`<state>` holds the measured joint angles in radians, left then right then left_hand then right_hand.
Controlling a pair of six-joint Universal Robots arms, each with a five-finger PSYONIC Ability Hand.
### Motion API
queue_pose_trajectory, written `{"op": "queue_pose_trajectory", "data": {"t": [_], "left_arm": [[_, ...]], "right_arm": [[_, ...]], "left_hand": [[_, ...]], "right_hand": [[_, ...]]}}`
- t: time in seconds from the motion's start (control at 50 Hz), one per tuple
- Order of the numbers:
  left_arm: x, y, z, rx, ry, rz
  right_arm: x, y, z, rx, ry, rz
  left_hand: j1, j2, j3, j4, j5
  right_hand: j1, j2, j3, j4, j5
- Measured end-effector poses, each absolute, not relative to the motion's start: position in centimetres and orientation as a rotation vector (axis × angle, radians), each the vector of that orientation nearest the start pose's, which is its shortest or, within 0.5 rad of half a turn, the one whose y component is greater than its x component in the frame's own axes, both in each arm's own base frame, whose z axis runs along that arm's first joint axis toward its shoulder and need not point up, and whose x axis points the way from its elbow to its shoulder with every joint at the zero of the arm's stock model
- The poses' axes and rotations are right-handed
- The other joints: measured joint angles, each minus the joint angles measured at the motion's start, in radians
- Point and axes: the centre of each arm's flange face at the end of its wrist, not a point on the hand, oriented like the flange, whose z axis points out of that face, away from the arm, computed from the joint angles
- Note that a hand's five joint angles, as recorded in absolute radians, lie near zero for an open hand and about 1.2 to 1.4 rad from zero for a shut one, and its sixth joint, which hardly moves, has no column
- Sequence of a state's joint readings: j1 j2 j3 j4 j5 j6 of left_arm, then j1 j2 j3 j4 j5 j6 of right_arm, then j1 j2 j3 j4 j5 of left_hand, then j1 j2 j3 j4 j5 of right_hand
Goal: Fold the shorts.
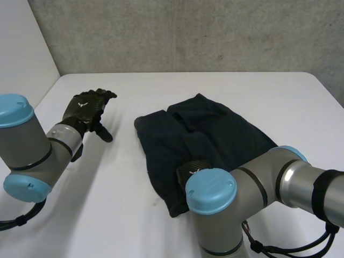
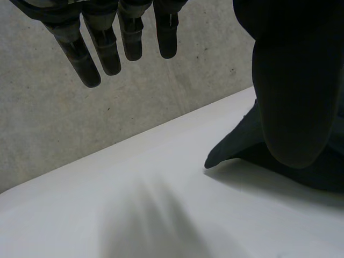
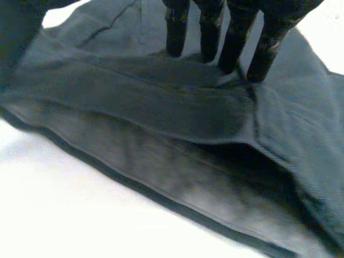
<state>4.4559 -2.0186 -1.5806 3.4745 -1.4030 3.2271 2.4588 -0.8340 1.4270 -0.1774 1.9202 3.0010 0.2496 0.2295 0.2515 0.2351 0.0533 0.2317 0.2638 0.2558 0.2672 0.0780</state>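
Note:
Dark navy shorts (image 1: 204, 140) lie folded over on the white table (image 1: 118, 215), right of the middle. My left hand (image 1: 86, 110) hovers open above the table to the left of the shorts, fingers (image 2: 102, 48) straight and thumb (image 2: 290, 91) spread, holding nothing; a corner of the shorts (image 2: 236, 145) lies beyond its thumb. My right hand (image 1: 191, 167) is at the near edge of the shorts, mostly hidden behind its own arm. Its straight fingers (image 3: 236, 37) rest on the top layer of the shorts (image 3: 161, 107), just behind a thick folded edge.
A grey concrete wall (image 1: 188, 32) runs behind the table's far edge. My right arm's elbow (image 1: 215, 209) looms over the near right part of the table. Bare tabletop (image 2: 134, 204) stretches to the left of the shorts.

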Motion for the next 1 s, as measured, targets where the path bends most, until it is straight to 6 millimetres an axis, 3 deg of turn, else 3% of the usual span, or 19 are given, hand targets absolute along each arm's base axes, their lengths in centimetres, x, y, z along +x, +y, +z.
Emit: {"op": "queue_pose_trajectory", "data": {"t": [0.1,0.16,0.22,0.24,0.38,0.5,0.66,0.78,0.88,0.96,0.98,1.0], "left_arm": [[-23.7,-32.6,18.2,0.619,2.474,-2.220],[-23.9,-32.5,18.2,0.626,2.477,-2.221],[-24.0,-32.4,18.2,0.632,2.479,-2.220],[-24.1,-32.4,18.1,0.636,2.481,-2.219],[-24.3,-32.4,18.0,0.651,2.477,-2.221],[-24.9,-32.8,18.1,0.675,2.461,-2.243],[-28.0,-33.6,14.9,0.918,2.451,-2.192],[-30.1,-33.8,12.5,1.157,2.305,-2.132],[-31.8,-34.0,11.0,1.293,2.188,-2.107],[-32.5,-34.0,10.8,1.321,2.160,-2.118],[-32.8,-34.0,10.8,1.326,2.155,-2.129],[-32.8,-34.0,10.8,1.326,2.155,-2.129]], "right_arm": [[35.8,-17.1,10.2,-1.003,2.314,-1.735],[35.5,-17.8,11.5,-0.965,2.287,-1.786],[35.3,-18.1,12.2,-0.947,2.274,-1.800],[35.0,-18.7,13.2,-0.928,2.249,-1.808],[34.1,-19.8,14.0,-0.993,2.195,-1.682],[33.0,-19.9,15.1,-1.049,2.184,-1.537],[31.2,-19.3,16.5,-1.054,2.233,-1.459],[30.5,-18.9,16.5,-1.049,2.250,-1.453],[30.3,-18.7,16.5,-1.047,2.251,-1.453],[30.2,-18.5,16.6,-1.049,2.249,-1.453],[30.1,-18.4,16.7,-1.049,2.247,-1.455],[30.1,-18.4,16.7,-1.049,2.247,-1.455]], "left_hand": [[0.000,0.000,0.000,0.000,-0.001],[0.000,0.000,0.000,0.000,-0.001],[0.000,0.000,0.000,0.000,0.000],[0.000,0.000,0.000,0.000,0.000],[0.000,0.000,0.000,0.000,0.000],[0.000,0.000,0.000,0.000,0.000],[0.000,0.000,0.000,0.000,0.000],[0.014,0.024,0.011,0.018,0.025],[0.174,0.183,0.159,0.179,0.189],[0.667,0.626,0.601,0.620,0.620],[0.871,0.850,0.822,0.832,0.830],[0.871,0.850,0.822,0.832,0.830]], "right_hand": [[0.184,0.221,0.222,0.207,0.061],[0.443,0.557,0.555,0.523,0.078],[0.443,0.557,0.555,0.523,0.078],[0.761,0.909,0.899,0.880,0.258],[0.766,0.911,0.916,0.893,0.445],[0.765,0.911,0.916,0.900,0.474],[0.765,0.911,0.916,0.900,0.515],[0.765,0.911,0.916,0.900,0.525],[0.765,0.911,0.916,0.900,0.535],[0.765,0.911,0.916,0.900,0.540],[0.765,0.911,0.916,0.900,0.541],[0.765,0.911,0.916,0.900,0.541]]}}
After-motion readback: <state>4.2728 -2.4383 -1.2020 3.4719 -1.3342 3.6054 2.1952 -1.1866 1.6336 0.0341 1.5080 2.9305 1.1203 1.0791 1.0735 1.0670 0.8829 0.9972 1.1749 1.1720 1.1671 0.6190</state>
